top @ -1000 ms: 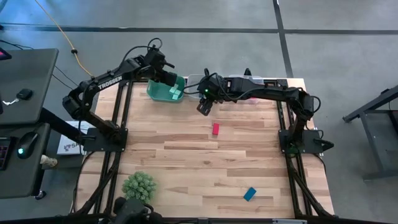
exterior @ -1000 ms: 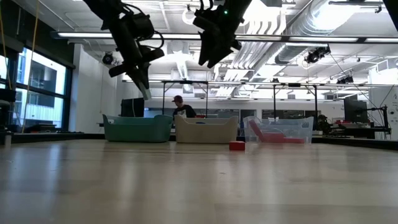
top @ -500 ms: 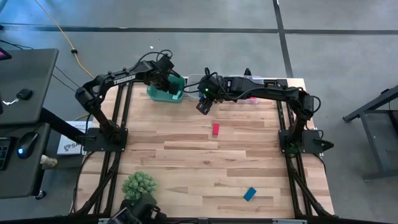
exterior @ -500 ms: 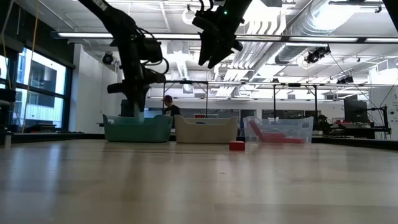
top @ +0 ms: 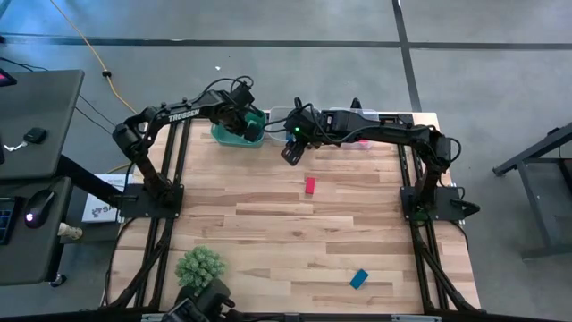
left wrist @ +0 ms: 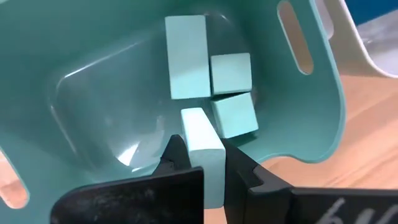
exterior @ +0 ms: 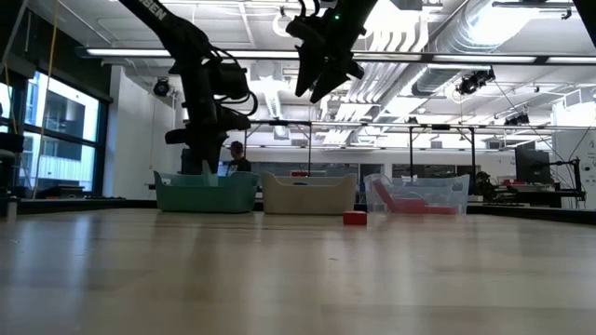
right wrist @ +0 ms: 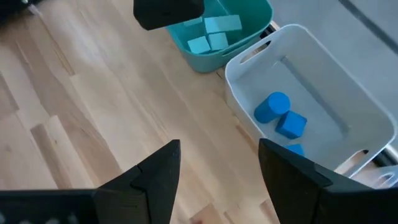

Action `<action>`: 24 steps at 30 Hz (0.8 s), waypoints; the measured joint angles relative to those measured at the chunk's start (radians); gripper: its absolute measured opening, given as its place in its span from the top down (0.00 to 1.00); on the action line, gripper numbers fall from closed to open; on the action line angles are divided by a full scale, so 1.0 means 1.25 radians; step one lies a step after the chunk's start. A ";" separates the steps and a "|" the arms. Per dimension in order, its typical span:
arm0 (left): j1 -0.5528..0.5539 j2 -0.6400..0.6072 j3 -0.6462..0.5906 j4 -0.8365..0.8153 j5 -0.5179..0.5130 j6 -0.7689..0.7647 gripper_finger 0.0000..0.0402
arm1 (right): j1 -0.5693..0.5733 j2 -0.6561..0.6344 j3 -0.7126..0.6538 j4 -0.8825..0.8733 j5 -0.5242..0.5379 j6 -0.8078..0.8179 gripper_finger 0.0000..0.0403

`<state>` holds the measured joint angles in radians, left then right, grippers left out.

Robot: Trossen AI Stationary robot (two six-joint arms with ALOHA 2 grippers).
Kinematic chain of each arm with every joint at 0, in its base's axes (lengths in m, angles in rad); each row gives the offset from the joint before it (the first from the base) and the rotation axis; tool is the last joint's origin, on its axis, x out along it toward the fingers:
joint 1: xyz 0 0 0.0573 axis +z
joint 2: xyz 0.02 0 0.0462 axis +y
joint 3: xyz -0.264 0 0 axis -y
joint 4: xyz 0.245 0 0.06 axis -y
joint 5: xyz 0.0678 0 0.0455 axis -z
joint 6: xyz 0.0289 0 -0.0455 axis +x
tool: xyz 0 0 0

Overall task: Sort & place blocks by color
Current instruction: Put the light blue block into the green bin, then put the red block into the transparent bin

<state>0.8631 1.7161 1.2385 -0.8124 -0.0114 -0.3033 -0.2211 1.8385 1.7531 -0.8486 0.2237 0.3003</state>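
My left gripper (top: pixel 248 125) reaches down into the teal bin (top: pixel 228 134) at the table's far edge, shut on a light teal bar (left wrist: pixel 200 127). Three more teal blocks (left wrist: pixel 211 74) lie on the bin's floor. My right gripper (top: pixel 290 152) hangs open and empty above the table (top: pixel 268 224), just in front of the white bin (right wrist: pixel 323 81), which holds blue blocks (right wrist: pixel 280 115). A red block (top: pixel 310 185) lies flat mid-table, and a blue block (top: pixel 358 279) lies near the near right edge. My left gripper pinches the light teal bar between its two fingers (left wrist: pixel 176 155), which lie on the bar's long side faces (left wrist: pixel 211 155). The fingers come from above, pointing down into the bin. The bar's free end (left wrist: pixel 194 115) sticks out past the fingertips, above the bin floor.
A clear bin (exterior: pixel 416 194) with red pieces stands right of the white bin (exterior: pixel 307 194) along the far edge. A green spiky ball (top: pixel 200 266) sits near the near left corner. Bare wood lies between the red and blue blocks. A person shows behind the bins (exterior: pixel 237 158).
My left gripper has come down from above the teal bin until its fingers are inside the bin, still shut on the teal bar. My right arm has kept still.
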 joint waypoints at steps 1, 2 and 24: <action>0.000 0.000 0.000 0.000 0.000 0.006 1.00 | 0.000 0.000 0.000 0.000 -0.010 0.014 0.49; 0.000 0.000 0.000 -0.002 0.000 0.014 1.00 | 0.000 0.000 0.000 -0.001 -0.027 0.027 0.49; -0.002 0.048 0.000 -0.029 0.021 0.098 0.91 | 0.006 0.000 0.000 -0.073 -0.147 0.211 0.49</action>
<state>0.8604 1.7763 1.2385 -0.8490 0.0143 -0.1812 -0.2142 1.8385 1.7531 -0.9397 0.0398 0.5647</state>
